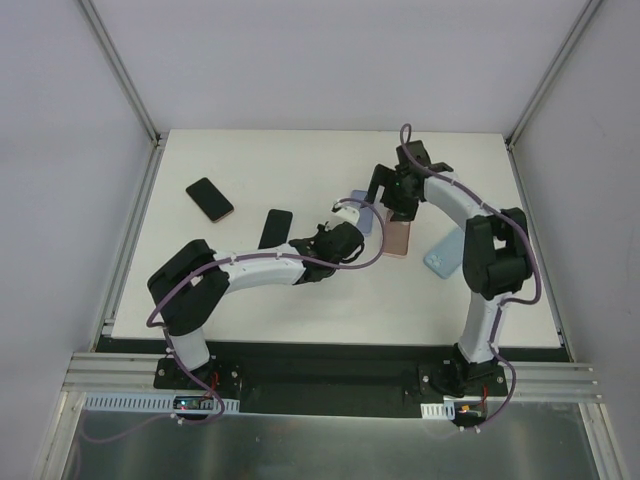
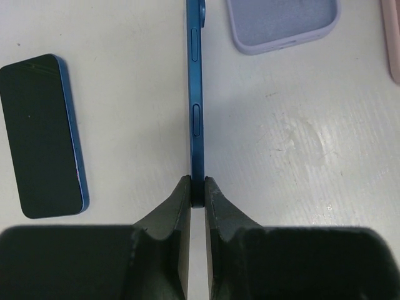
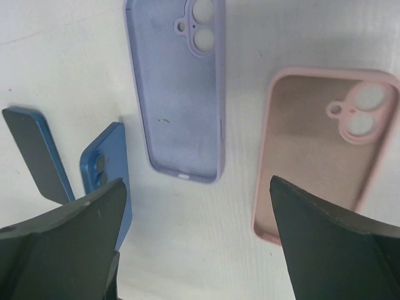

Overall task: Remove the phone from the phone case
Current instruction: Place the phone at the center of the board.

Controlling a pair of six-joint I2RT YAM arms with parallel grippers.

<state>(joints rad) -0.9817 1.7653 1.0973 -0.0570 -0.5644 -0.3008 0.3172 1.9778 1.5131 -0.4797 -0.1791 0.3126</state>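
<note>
My left gripper is shut on the bottom end of a blue phone, which it holds on edge above the table. Just beyond the phone lies the lavender phone case, inside up and with nothing in it. The right wrist view shows that same lavender case lying flat and the blue phone at its left. My right gripper hangs open over the bare table between the lavender case and a pink one, holding nothing. From above, the left gripper and right gripper are close together mid-table.
An empty pink case lies right of the lavender one. A light blue case rests by the right arm. A second blue phone lies screen up on the left. A pink-edged phone sits at the far left.
</note>
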